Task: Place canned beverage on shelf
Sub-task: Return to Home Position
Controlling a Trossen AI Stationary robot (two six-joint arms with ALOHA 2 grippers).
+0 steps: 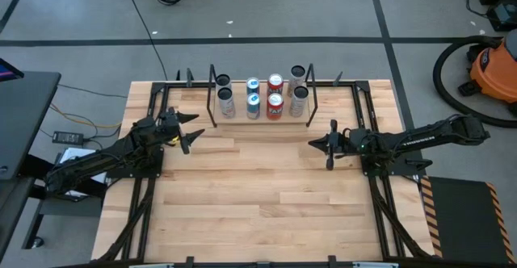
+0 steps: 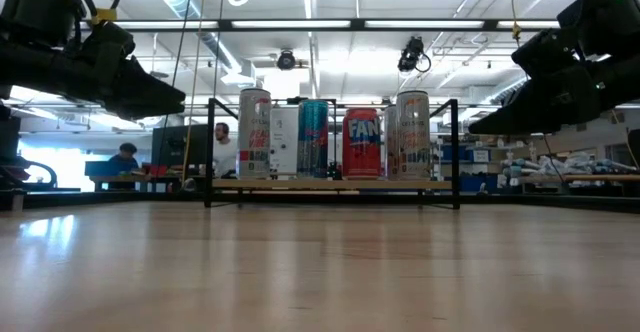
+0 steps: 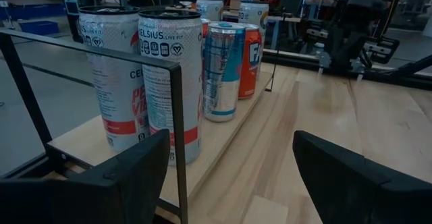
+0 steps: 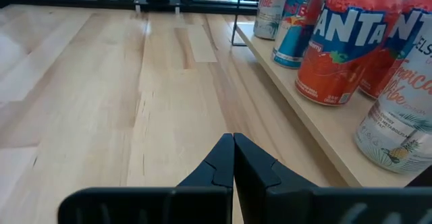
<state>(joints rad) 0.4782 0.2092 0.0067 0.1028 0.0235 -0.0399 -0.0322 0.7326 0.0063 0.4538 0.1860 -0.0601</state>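
Along the far edge of the table [image 1: 266, 211], the shelf [image 1: 262, 121] carries eight cans [image 1: 253, 101], two rows of four, all upright between the black end frames [image 1: 212, 98]. Every can in view is on the board. By my reading the stocking is done and only the retreat is left.

Left gripper [image 1: 191, 132]: fingers spread wide, empty, hovering off the shelf's left end. Right gripper [image 1: 315, 143]: fingers pressed together, empty, off the shelf's right end, above bare wood.

Handling, should you need to re-seat one:
- Judge these as thin-walled aluminium, stiff if full, easily dented by a hard squeeze.
- The glossy printed skin may slip.
- The tall white cans [image 3: 158, 82] look tip-prone; the shorter red can [image 4: 334, 45] should sit steadier.
- Take hold mid-body, across the width, coming from the open front.
- Side-by-side neighbours stand with clear gaps, so there is finger room. Reach for the front row only.
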